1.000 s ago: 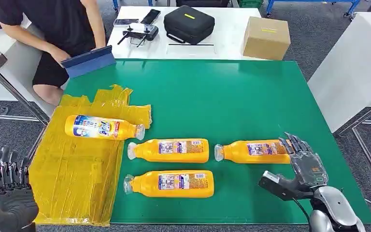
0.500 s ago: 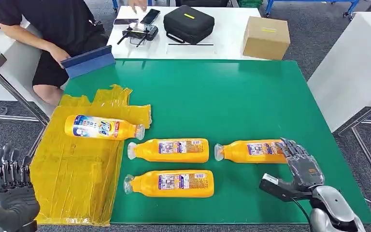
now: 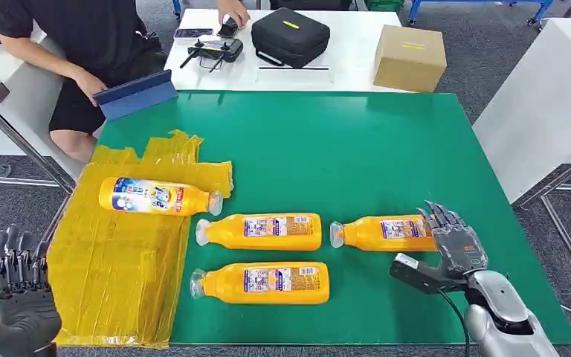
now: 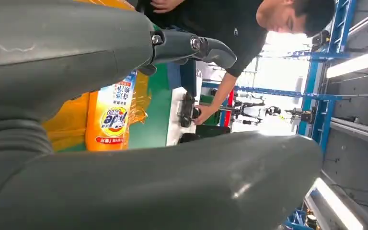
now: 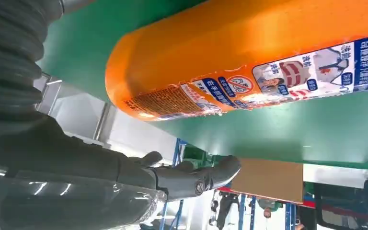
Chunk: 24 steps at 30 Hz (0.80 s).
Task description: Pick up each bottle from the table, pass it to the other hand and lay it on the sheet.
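Observation:
Three orange bottles lie on the green table (image 3: 357,141): one in the middle (image 3: 262,231), one nearer the front (image 3: 264,282), one to the right (image 3: 388,232) (image 5: 249,62). A fourth bottle (image 3: 156,197) (image 4: 111,117) with a blue and white label lies on the yellow sheet (image 3: 111,260). My right hand (image 3: 446,249) is spread open at the base end of the right bottle, fingers beside it and thumb in front, holding nothing. My left hand (image 3: 16,286) hovers open off the table's front left corner, fingers up.
A person sits at the far left with a blue tablet (image 3: 135,94) and reaches to devices on the white table (image 3: 342,52) behind. A black case (image 3: 290,36) and a cardboard box (image 3: 410,58) stand there. A white table (image 3: 550,104) flanks the right.
My right hand has shifted left and closer around the right bottle's base. The left hand has barely moved. The person's far hand now reaches the devices on the white table.

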### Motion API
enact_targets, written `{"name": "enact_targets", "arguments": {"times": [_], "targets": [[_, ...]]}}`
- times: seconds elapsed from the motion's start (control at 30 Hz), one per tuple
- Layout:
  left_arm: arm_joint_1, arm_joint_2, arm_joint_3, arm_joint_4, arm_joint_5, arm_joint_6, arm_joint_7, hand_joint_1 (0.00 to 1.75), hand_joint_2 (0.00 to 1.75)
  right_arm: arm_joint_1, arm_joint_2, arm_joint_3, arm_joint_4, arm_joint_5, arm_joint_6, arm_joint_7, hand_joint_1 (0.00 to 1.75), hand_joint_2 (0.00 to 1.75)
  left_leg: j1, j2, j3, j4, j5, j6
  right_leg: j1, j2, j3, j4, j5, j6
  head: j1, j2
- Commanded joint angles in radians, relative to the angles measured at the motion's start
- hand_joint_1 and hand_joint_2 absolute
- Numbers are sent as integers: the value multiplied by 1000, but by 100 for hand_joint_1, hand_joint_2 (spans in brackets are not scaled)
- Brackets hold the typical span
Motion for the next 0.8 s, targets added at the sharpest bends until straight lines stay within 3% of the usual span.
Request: {"name": "enact_targets", "arguments": {"times": [0.03, 0.27, 0.8], "targets": [[17, 29, -6, 19, 6, 7, 7, 0, 0, -142, 34, 96, 169, 17, 21, 1, 0, 175, 1, 3, 2, -1, -1, -3, 1, 3, 1, -1, 1, -2, 0, 0], [51, 19, 5, -11, 9, 5, 4, 0, 0, -219, 23, 139, 279, 7, 15, -15, 0, 175, 2, 5, 4, -1, -1, -5, 1, 5, 3, -2, 1, -3, 0, 0], [64, 20, 15, -18, 20, 5, -2, 0, 0, -245, 9, 176, 333, 4, 18, -9, 0, 175, 1, 3, 3, -1, -1, -3, 1, 3, 2, -1, 0, -2, 0, 0]]}}
